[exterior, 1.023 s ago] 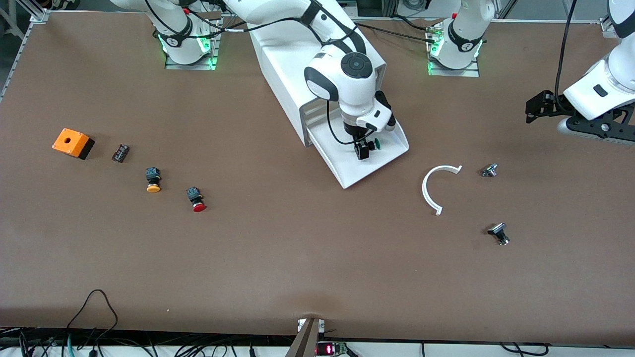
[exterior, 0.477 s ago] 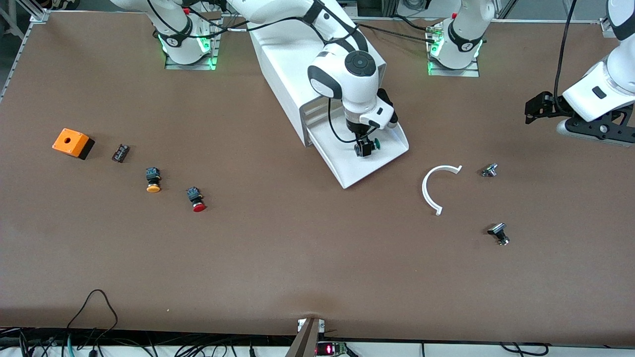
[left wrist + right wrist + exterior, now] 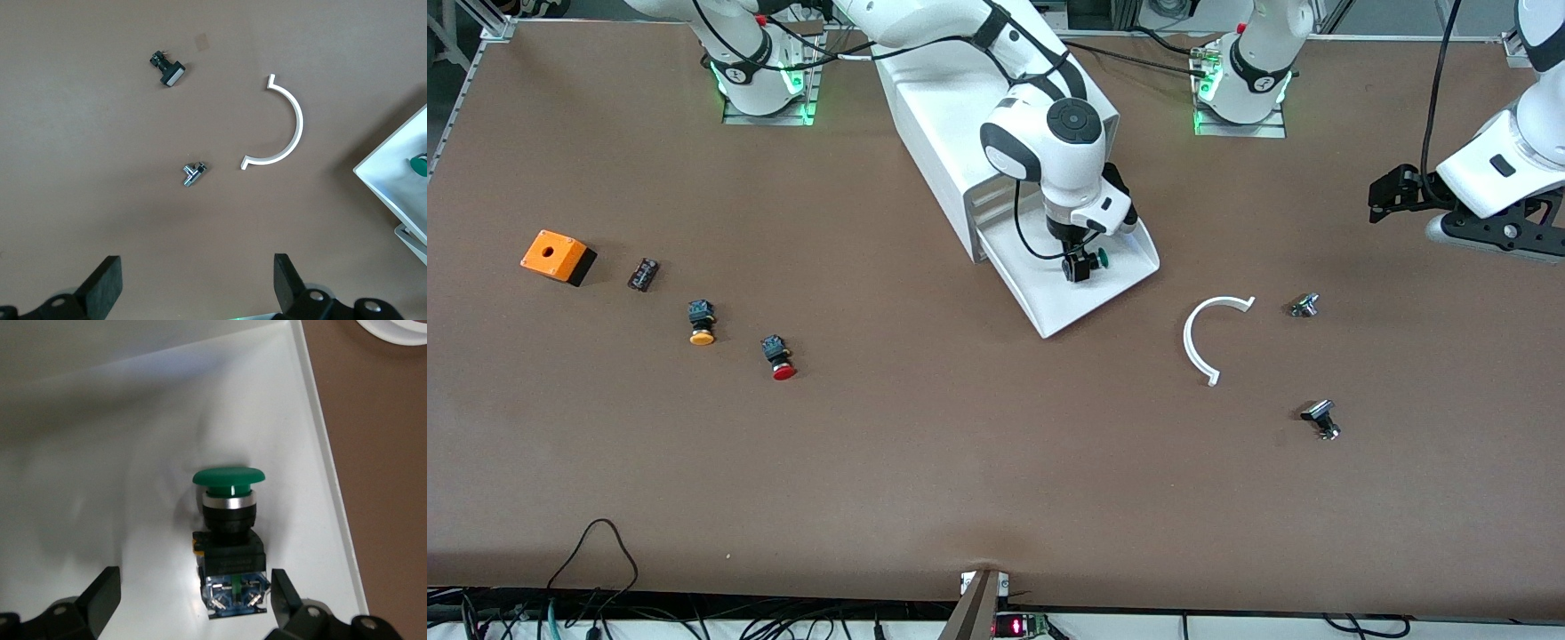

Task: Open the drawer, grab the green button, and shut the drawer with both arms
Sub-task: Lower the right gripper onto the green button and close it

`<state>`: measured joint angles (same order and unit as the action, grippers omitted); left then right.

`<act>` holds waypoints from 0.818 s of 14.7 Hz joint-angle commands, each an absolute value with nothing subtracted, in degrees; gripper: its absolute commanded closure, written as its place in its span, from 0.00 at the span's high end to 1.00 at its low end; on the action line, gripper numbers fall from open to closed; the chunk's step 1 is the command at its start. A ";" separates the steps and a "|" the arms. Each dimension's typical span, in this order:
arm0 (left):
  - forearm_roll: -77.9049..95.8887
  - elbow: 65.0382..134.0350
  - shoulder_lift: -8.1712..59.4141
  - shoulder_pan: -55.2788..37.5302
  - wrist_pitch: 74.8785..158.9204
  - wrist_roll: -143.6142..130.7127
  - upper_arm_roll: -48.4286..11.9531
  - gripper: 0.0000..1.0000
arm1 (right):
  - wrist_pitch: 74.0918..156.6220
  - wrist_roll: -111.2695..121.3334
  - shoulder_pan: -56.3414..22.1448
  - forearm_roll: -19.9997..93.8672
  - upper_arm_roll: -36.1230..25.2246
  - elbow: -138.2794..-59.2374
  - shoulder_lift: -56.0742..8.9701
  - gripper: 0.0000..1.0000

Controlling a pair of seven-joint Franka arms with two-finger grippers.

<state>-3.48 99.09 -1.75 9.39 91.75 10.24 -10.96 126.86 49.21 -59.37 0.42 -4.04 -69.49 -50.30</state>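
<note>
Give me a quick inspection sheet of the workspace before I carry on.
Surface: brown table, bare in the middle.
Job's things: drawer pulled open; green button lying inside.
Clutter: red button, yellow button, orange box, white arc piece, two small metal parts.
Grippers: right gripper open, straddling the green button; left gripper open, waiting over the left arm's end of the table.
Cables: black leads at the table's near edge.
Surroundings: metal framing along the table's edges.
</note>
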 commanded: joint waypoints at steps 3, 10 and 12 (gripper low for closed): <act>-4.22 97.56 -0.53 8.70 91.49 9.93 -10.20 1.00 | 130.95 47.81 -60.12 -0.09 -4.57 -67.68 -53.34 0.78; -4.31 97.56 -0.53 8.70 91.49 9.93 -10.20 1.00 | 131.84 47.81 -60.47 -1.84 -4.75 -67.59 -53.61 0.47; -4.31 97.47 -0.44 8.70 91.49 10.02 -10.20 1.00 | 131.75 48.25 -60.38 -3.68 -4.75 -67.50 -53.35 0.39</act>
<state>-3.48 99.07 -1.27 9.39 91.78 10.25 -10.66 130.36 49.15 -59.62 -1.34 -4.04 -68.96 -51.25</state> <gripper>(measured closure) 0.000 0.511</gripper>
